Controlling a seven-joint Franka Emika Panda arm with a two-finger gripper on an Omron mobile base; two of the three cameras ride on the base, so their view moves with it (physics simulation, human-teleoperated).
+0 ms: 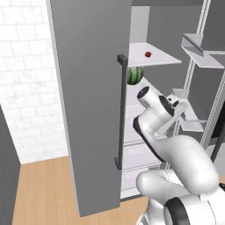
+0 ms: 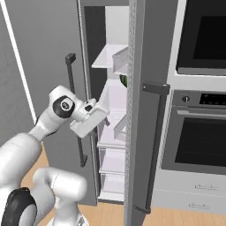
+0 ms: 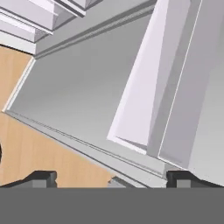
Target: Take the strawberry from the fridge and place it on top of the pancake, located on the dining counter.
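The fridge [image 1: 92, 110] stands with its doors swung open, white shelves and drawers showing inside. The strawberry [image 1: 148, 54], a tiny dark-red fruit, lies on an upper white shelf. My gripper [image 1: 181, 105] hangs lower and to the right of it, at mid-shelf height near the open right door. From the other side, my gripper [image 2: 102, 115] sits in the gap between the fridge doors [image 2: 141, 132]. The hand view has the gripper [image 3: 111, 178] open, its fingertips [image 3: 41, 177] far apart with nothing between them, facing the door's inner face and floor. The pancake and dining counter are out of view.
A green striped watermelon [image 1: 135, 75] rests on the shelf below the strawberry, partly behind the left door's edge. Door bins [image 1: 202, 52] jut out at upper right. A built-in oven [image 2: 198, 132] stands right of the fridge. Wood floor [image 1: 44, 189] lies to the left.
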